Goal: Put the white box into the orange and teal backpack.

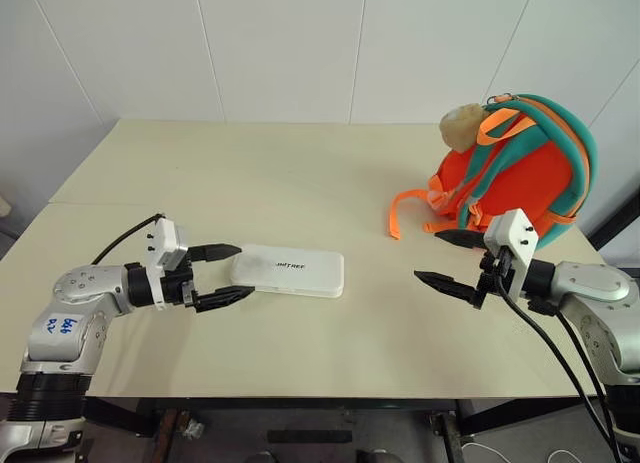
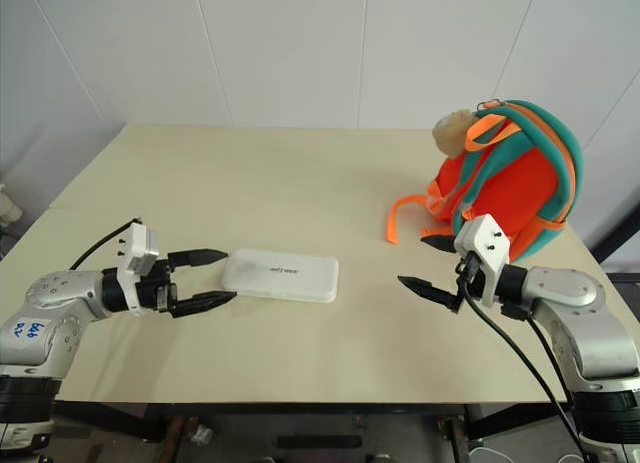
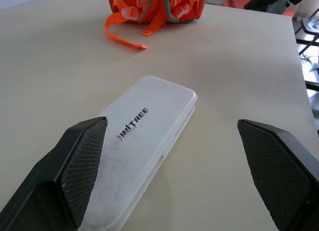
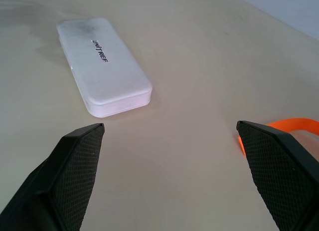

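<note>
The white box [image 1: 290, 270] lies flat on the cream table [image 1: 300, 173], left of centre, dark lettering on its lid. My left gripper [image 1: 230, 275] hovers open at the box's left end, its two black fingers spread either side of that end without touching it. The orange and teal backpack [image 1: 520, 168] stands upright at the table's right rear, a beige plush charm [image 1: 462, 126] at its top. My right gripper [image 1: 450, 263] is open in front of the backpack, pointing left toward the box [image 4: 102, 64] across a wide gap.
A loose orange webbing strap [image 1: 405, 208] trails from the backpack onto the table toward the middle. A white tiled wall [image 1: 300, 43] stands behind the table. The front table edge runs just below both arms.
</note>
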`<action>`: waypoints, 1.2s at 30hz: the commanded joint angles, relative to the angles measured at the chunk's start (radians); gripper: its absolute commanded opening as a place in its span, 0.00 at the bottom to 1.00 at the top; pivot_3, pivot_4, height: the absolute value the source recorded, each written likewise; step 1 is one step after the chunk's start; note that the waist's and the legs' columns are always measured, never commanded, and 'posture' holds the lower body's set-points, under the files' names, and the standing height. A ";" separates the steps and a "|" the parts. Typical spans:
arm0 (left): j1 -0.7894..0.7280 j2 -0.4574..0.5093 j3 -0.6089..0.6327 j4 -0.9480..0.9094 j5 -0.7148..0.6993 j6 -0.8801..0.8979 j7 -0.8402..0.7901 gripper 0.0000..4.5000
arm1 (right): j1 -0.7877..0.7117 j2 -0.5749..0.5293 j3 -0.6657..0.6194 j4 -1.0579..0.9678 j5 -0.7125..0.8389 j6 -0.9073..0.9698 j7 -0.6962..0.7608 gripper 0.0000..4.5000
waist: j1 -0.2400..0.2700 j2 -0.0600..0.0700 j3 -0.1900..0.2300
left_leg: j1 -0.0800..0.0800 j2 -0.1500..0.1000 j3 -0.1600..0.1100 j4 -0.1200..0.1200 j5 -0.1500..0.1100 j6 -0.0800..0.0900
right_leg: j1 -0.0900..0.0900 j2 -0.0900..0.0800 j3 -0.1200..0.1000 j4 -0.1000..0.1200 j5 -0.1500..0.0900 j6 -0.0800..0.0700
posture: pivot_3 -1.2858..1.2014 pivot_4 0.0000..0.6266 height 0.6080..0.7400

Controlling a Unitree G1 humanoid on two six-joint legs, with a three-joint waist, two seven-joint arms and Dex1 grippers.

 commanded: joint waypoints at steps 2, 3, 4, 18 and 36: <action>-0.036 0.026 0.001 0.013 0.010 0.019 0.008 0.99 | -0.060 -0.003 0.028 0.024 0.000 -0.007 0.028 1.00 | -0.004 0.000 0.000 | 0.000 0.000 0.000 0.000 0.000 0.000 | 0.000 0.000 0.000 0.000 0.000 0.000 | 0.52 0.24 1.00; -0.033 0.031 -0.002 0.011 0.018 0.038 0.022 0.99 | -0.067 0.000 0.040 0.035 -0.007 -0.010 0.030 1.00 | -0.004 0.000 0.000 | 0.000 0.000 0.000 0.000 0.000 0.000 | 0.000 0.000 0.000 0.000 0.000 0.000 | 0.52 0.24 1.00; -0.025 0.032 0.003 0.005 0.018 0.049 0.032 0.99 | -0.069 0.003 0.049 0.038 -0.009 -0.009 0.032 1.00 | -0.005 0.000 0.000 | 0.001 0.000 0.000 0.000 0.000 0.000 | 0.000 0.000 0.000 0.001 0.000 0.000 | 0.52 0.24 1.00; 0.037 0.145 0.108 0.079 0.026 0.010 0.000 0.91 | -0.211 0.148 0.259 0.139 -0.082 -0.021 0.072 0.73 | -0.022 0.000 0.000 | 0.000 0.000 0.000 -0.001 0.000 0.000 | -0.001 0.000 0.000 0.000 0.000 0.000 | 0.52 0.24 1.00; -0.179 -0.030 -0.088 0.533 0.346 -0.316 0.210 0.12 | -0.337 0.373 0.328 0.618 -0.321 -0.287 -0.052 0.00 | -0.025 0.000 0.000 | -0.002 0.000 0.001 -0.001 0.001 -0.001 | -0.004 0.000 0.000 0.005 0.000 0.001 | 0.52 0.24 1.00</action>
